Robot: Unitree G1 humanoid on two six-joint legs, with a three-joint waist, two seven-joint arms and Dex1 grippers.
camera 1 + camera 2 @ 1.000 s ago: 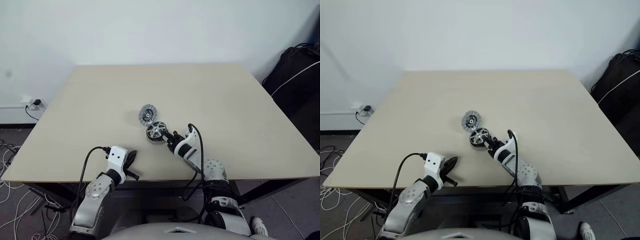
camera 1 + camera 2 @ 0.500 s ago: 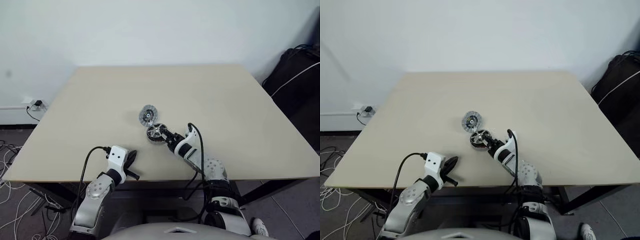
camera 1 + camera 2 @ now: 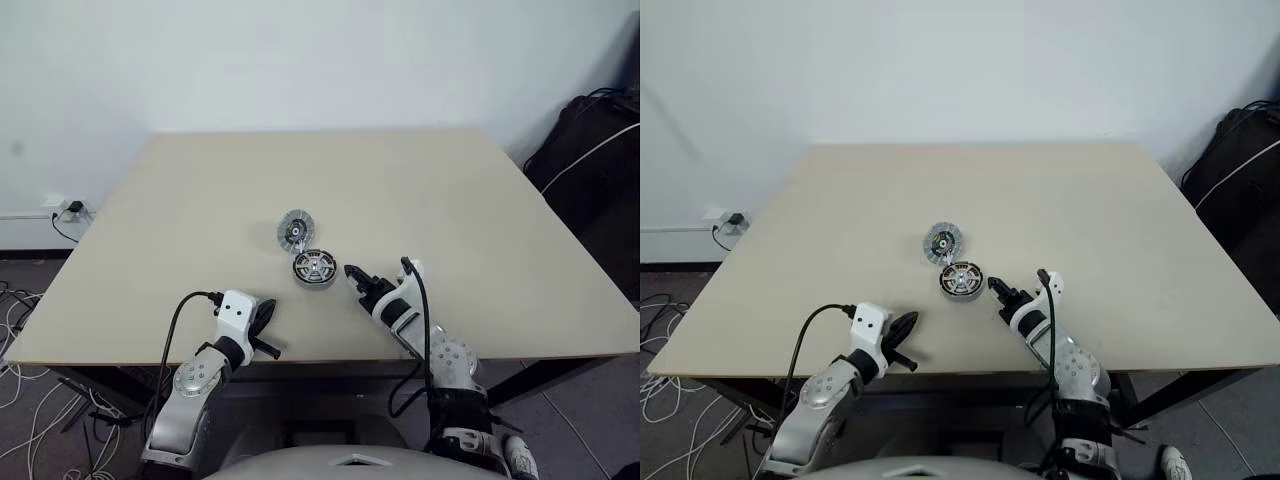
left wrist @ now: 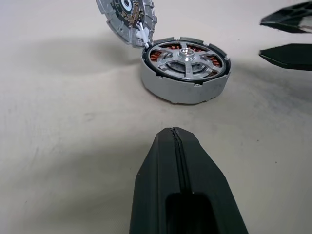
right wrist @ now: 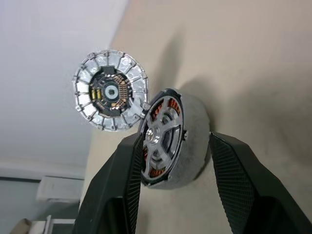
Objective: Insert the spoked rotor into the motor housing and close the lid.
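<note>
The motor housing [image 4: 180, 88] sits on the table with the spoked rotor [image 4: 186, 54] lying flat inside it, silver spokes over the copper windings. The lid [image 4: 126, 14] stands tilted against the housing's far edge, its ribbed face toward me. My right gripper [image 3: 353, 274] is open just to the right of the housing, apart from it, with nothing between its fingers [image 5: 229, 180]. Near the table's front edge my left gripper [image 3: 267, 312] is shut and empty, pointing at the housing from a short distance.
The tan table [image 3: 450, 200] carries nothing else. A black bag [image 3: 590, 150] stands on the floor off the table's right side. Cables and a wall socket [image 3: 68, 208] are at the far left.
My right gripper has opened and drawn back to the right, away from the housing. The rotor, tilted at its fingertips before, now lies flat in the housing. The left arm kept still.
</note>
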